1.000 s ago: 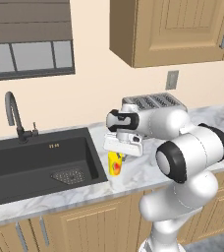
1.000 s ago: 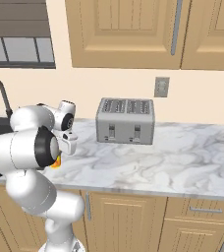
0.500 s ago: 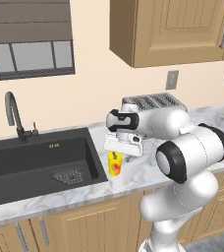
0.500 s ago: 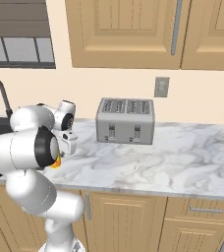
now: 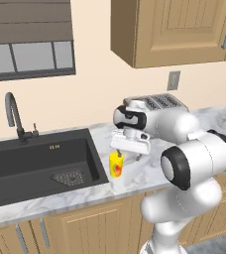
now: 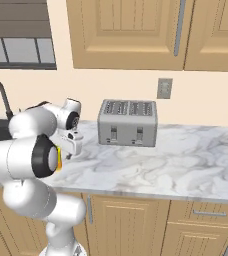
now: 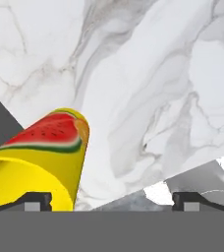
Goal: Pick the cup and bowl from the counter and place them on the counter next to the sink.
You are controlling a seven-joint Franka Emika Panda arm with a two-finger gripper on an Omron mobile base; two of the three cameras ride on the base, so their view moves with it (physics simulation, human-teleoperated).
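Since a second ago the pincer [image 5: 119, 159] has spread from clenched to released around the cup [image 5: 115, 164], which stands upright on the marble table [image 5: 135, 173] just right of the black sink [image 5: 35, 166], toaster [image 6: 128, 123] well behind it.

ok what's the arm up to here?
The white arm is at the counter just right of the sink. The yellow cup stands on the marble by the sink's edge, right under the gripper. In the hand view the fingers are spread wide, so the cup looks set down. No bowl in sight.
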